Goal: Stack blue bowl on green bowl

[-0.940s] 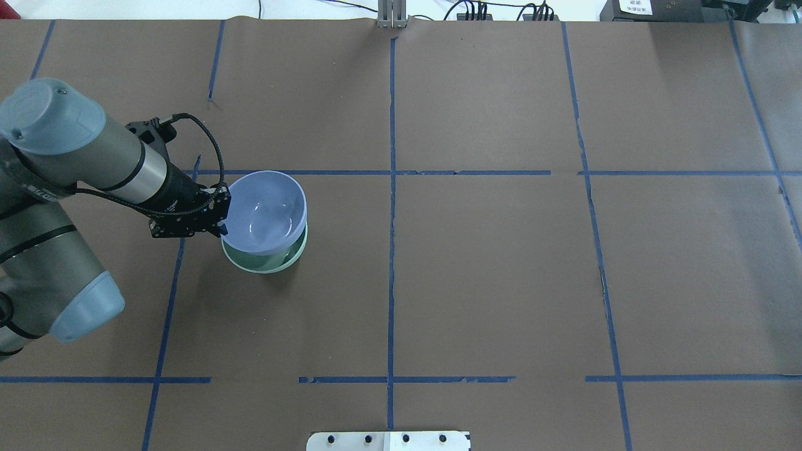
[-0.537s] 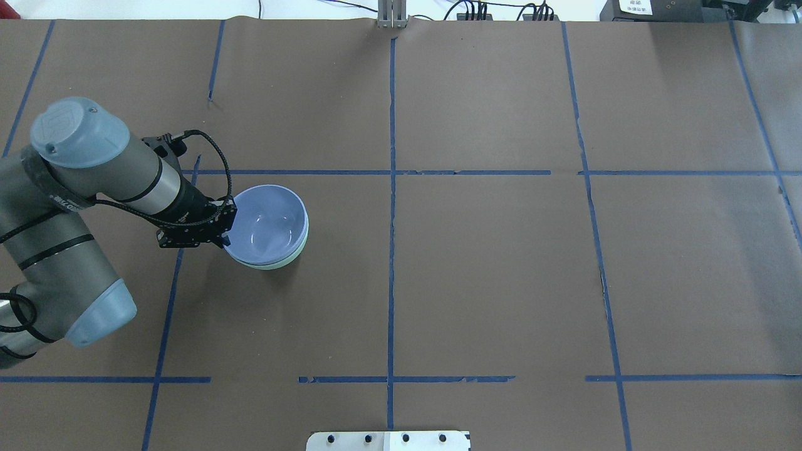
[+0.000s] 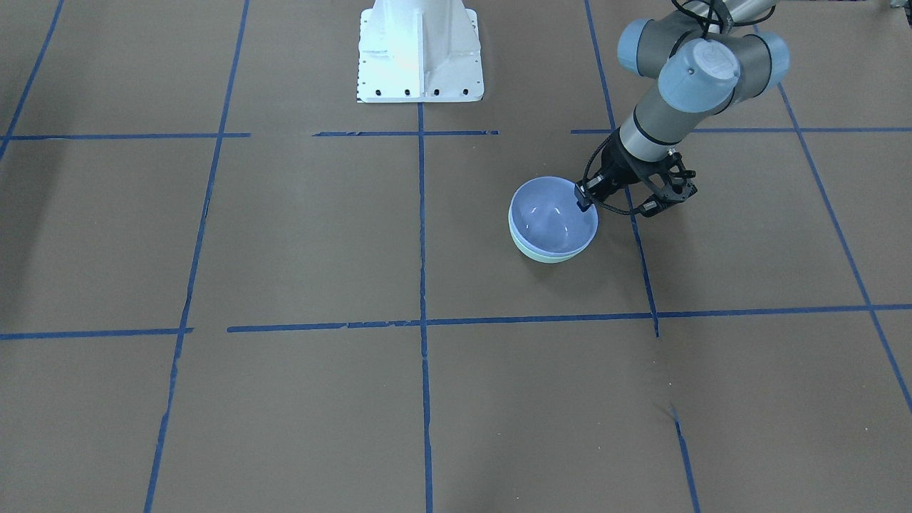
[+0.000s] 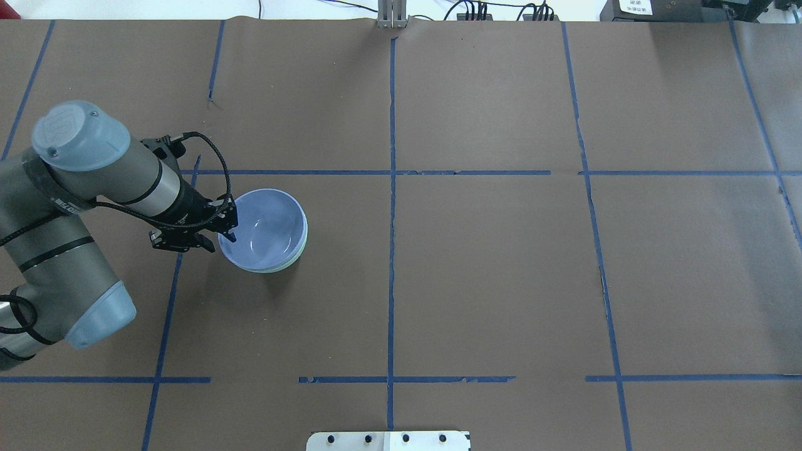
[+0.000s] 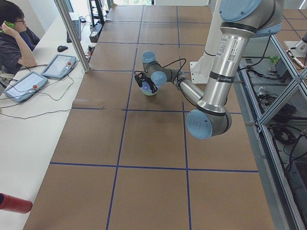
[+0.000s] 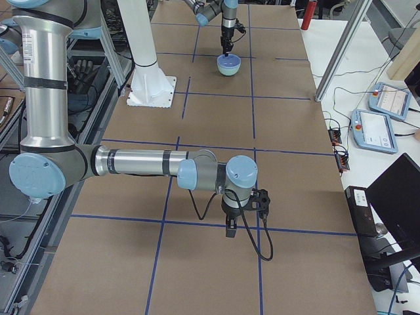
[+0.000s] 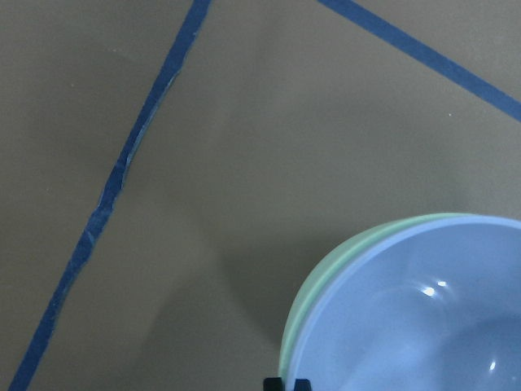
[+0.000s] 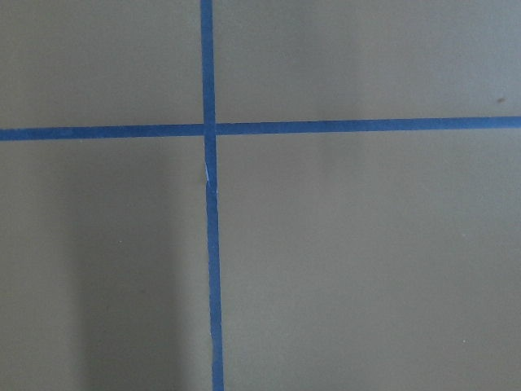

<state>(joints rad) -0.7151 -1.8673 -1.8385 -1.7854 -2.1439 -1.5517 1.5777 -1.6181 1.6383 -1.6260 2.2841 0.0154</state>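
Overhead exterior shows my left claw [image 4: 222, 240] right at the edge of the blue bowl [image 4: 266, 225], on the side nearest my left arm. So the bowl lies from the claw toward the middle of the table [image 4: 501, 282]. One finger tip sits over the rim, inside the bowl. I cannot tell if the claw is pinching the rim or loose around it. The blue bowl sits down inside the green bowl [image 3: 552, 258], open side up, smooth and shiny. Only a thin green edge peeks out. I think my next move is to back away without tipping it. My right claw [image 6: 230, 230] is far off, and I cannot tell if it is open.
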